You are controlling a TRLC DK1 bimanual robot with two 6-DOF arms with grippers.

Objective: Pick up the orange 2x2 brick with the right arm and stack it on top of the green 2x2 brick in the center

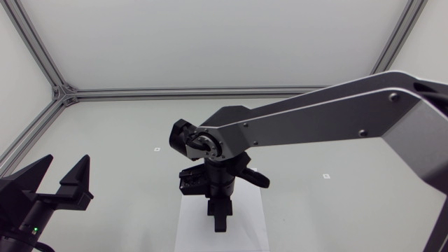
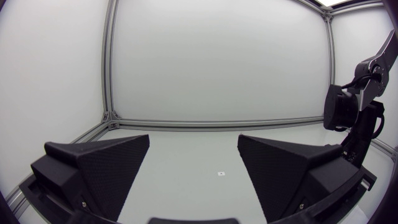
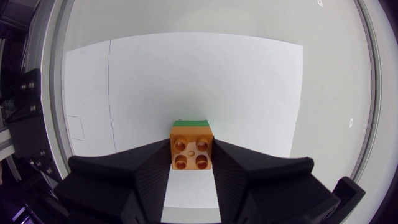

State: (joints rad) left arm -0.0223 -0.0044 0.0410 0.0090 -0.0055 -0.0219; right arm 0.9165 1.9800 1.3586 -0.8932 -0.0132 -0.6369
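**Operator:** Where's the orange brick?

**Spotter:** Your orange brick [image 3: 191,148] is between the two fingers of your right gripper [image 3: 191,150], studs up. Each finger presses a side wall, so the gripper is clamped on it, the jaws only as far apart as the brick is wide.

**Operator:** And the green one?

**Spotter:** You can see the green brick [image 3: 191,122] as a thin strip just past the orange brick's far edge, lower down. The wrist view doesn't show whether the two are seated together or only close. Both are over the white sheet [image 3: 249,87] lying on the table [image 1: 126,133].

**Operator:** What does the head view give me?

**Spotter:** Your right arm [image 1: 322,115] comes in from the right edge and reaches to the middle, its gripper pointing straight down over the sheet. It hides both bricks there.

**Operator:** The left side?

**Spotter:** Your left gripper [image 1: 63,178] sits at the table's near left corner, well apart from the bricks. Its fingers are spread wide with nothing between them.
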